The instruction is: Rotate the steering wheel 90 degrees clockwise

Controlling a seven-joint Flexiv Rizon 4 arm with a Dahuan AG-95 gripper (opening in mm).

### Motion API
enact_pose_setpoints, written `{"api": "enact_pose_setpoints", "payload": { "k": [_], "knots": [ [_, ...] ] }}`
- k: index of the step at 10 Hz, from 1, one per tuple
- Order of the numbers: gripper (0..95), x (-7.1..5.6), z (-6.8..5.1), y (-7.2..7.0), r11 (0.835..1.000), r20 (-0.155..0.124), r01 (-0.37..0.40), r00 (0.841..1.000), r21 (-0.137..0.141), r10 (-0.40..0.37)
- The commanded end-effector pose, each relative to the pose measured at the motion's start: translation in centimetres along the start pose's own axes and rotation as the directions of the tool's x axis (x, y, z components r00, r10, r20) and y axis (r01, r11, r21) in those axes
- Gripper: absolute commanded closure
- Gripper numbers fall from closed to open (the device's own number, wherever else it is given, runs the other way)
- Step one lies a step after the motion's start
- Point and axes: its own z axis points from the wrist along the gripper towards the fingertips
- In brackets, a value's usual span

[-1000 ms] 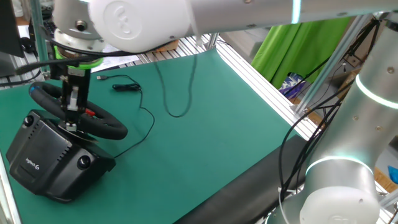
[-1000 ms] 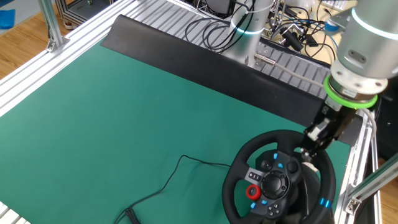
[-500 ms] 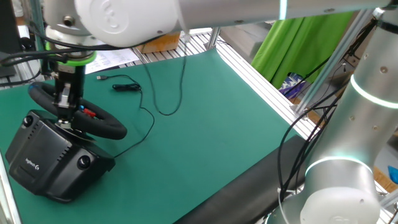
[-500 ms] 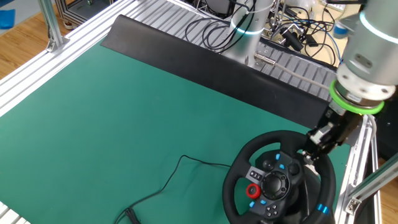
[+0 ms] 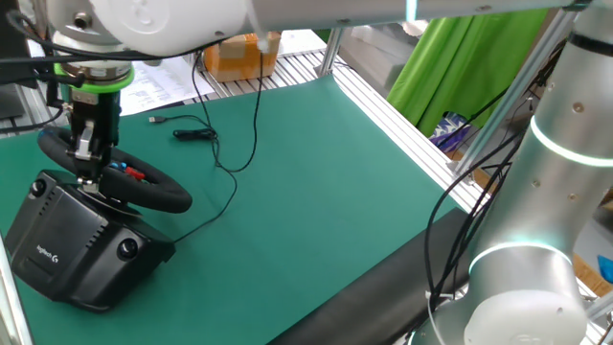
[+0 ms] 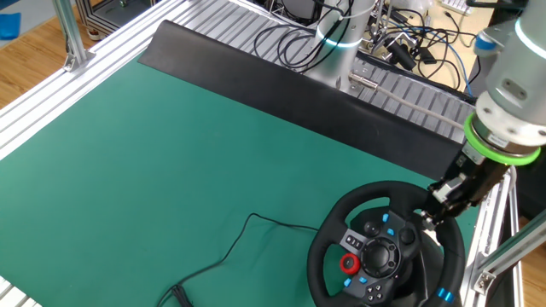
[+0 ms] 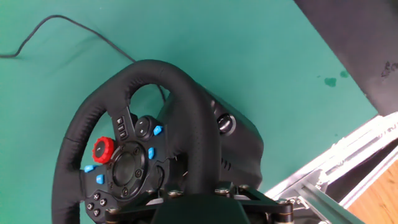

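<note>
Black leather covers the steering wheel (image 6: 388, 254), which sits on its bulky base (image 5: 72, 240) at a corner of the green table mat (image 6: 179, 162), close to the aluminium edge rail (image 6: 493, 256); my gripper (image 6: 432, 215) is pressed at the rim, and I see the fingers (image 5: 86, 158) on both sides of it, so it looks clenched on the wheel; a thin black cable (image 5: 225, 177) runs over the mat beside the base; the red knob (image 7: 102, 149) shows at the hub's left in the hand view.

Bright, even overhead light is seen throughout; shadows are soft. Slight glare is noted on the arm (image 5: 182, 19). The hand view's bottom edge is blurred.
</note>
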Motion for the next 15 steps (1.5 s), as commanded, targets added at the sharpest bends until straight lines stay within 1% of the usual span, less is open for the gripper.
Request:
{"api": "enact_pose_setpoints", "payload": {
  "k": [1,3,5,6,7,8,9,10,12,13,15],
  "knots": [
    [95.0,0.35,-0.07,0.26,1.000,0.006,-0.017,1.000,-0.007,0.017],
    [95.0,0.58,-0.05,0.65,1.000,0.007,-0.023,1.000,-0.002,0.023],
    [95.0,0.64,-0.04,0.56,1.000,-0.011,0.022,1.000,0.012,-0.022],
    [95.0,0.65,-0.03,0.56,1.000,-0.015,0.026,1.000,0.014,-0.026],
    [38.0,0.66,-0.01,0.56,0.999,-0.028,0.031,0.999,0.024,-0.031],
    [38.0,0.66,-0.01,0.56,0.999,-0.031,0.033,0.999,0.028,-0.032],
    [19.0,0.67,0.00,0.56,0.999,-0.037,0.040,0.999,0.034,-0.039],
    [19.0,0.67,-0.01,0.54,0.998,-0.041,0.050,0.998,0.039,-0.049],
    [19.0,0.69,-0.03,0.49,0.994,-0.063,0.096,0.994,0.056,-0.093],
    [19.0,0.69,-0.03,0.49,0.991,-0.070,0.117,0.991,0.058,-0.113],
    [19.0,0.66,0.01,0.44,0.984,-0.072,0.168,0.984,0.055,-0.164]
  ]
}}
